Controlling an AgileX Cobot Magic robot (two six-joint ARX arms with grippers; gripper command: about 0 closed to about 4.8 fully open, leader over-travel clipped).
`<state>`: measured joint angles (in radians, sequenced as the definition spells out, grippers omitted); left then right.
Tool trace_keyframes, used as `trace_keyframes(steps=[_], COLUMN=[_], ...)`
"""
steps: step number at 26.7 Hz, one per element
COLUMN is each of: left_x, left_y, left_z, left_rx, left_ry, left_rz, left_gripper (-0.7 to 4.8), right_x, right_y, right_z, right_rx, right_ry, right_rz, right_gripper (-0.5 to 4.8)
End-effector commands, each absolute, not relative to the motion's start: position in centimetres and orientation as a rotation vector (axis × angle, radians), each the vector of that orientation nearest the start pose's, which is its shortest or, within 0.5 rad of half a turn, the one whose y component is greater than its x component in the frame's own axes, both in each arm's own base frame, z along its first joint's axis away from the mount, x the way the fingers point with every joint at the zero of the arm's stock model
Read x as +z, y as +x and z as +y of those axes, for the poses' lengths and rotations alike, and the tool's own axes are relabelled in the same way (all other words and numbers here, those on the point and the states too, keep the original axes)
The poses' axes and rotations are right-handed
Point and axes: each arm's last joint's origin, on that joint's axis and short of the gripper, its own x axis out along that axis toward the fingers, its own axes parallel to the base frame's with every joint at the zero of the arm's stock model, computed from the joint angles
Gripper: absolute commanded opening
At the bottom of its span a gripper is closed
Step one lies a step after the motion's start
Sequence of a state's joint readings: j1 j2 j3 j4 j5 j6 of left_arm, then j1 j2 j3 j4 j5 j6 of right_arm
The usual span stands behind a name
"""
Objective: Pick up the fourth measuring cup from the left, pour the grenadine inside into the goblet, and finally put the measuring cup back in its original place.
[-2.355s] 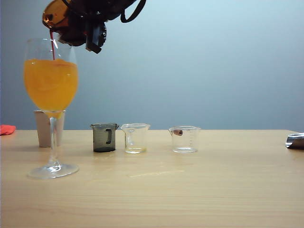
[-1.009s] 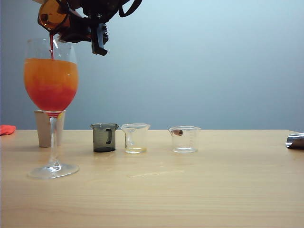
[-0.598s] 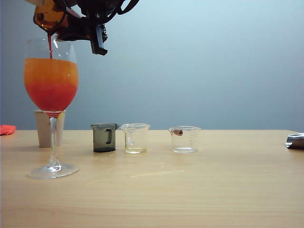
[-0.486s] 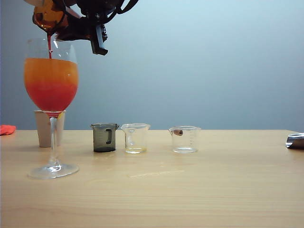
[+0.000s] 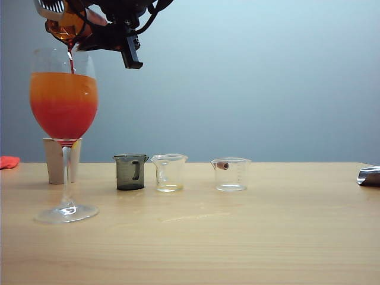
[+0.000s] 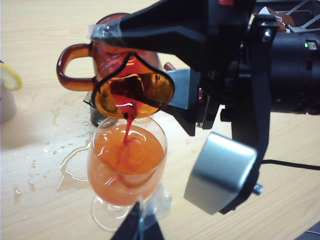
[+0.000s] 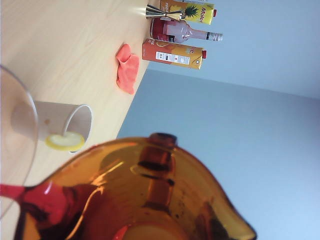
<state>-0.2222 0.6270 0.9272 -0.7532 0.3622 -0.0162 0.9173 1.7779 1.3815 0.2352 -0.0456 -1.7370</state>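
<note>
1. At the exterior view's upper left, the amber cup (image 5: 66,24) is gripped, tipped, by the right gripper (image 6: 150,65).
2. Grenadine (image 6: 127,117) is streamed into the goblet (image 5: 64,107) below.
3. The left gripper's (image 6: 137,227) fingers cannot be judged.

The tilted amber translucent measuring cup (image 7: 150,200) fills the near view, deep red grenadine (image 7: 35,197) running from its lip past the clear goblet's rim (image 7: 22,95). Beyond, on the pale wooden worktop (image 7: 65,45), lie a beige cup (image 7: 52,122) with a lemon slice (image 7: 65,141), a red cloth (image 7: 127,67), and cartons and a bottle (image 7: 182,31).
</note>
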Motion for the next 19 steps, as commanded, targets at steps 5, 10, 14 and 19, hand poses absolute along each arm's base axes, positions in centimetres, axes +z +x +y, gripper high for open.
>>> trace_keyframes(steps=[5,10,14,19], left_x=[34.84,34.84,34.84,34.83], left_y=[10.22,10.22,10.22,10.23], left_z=[-3.36,-3.36,-3.36,-3.36], left_rx=[-0.572,-0.572,-0.572,-0.572], left_ry=[-0.046,-0.046,-0.046,-0.046], left_rz=[0.451,0.451,0.451,0.451], left_gripper=[-0.05,-0.05,-0.05,-0.05], right_x=[31.42,31.42,31.42,31.43], right_y=[25.31,25.32,25.32,25.32], right_z=[33.29,33.28,33.28,33.28], right_rx=[0.770,0.756,0.746,0.742], right_ry=[-1.717,-1.760,-1.791,-1.802], right_rz=[-0.780,-0.805,-0.823,-0.830], right_gripper=[-0.05,-0.05,-0.05,-0.05])
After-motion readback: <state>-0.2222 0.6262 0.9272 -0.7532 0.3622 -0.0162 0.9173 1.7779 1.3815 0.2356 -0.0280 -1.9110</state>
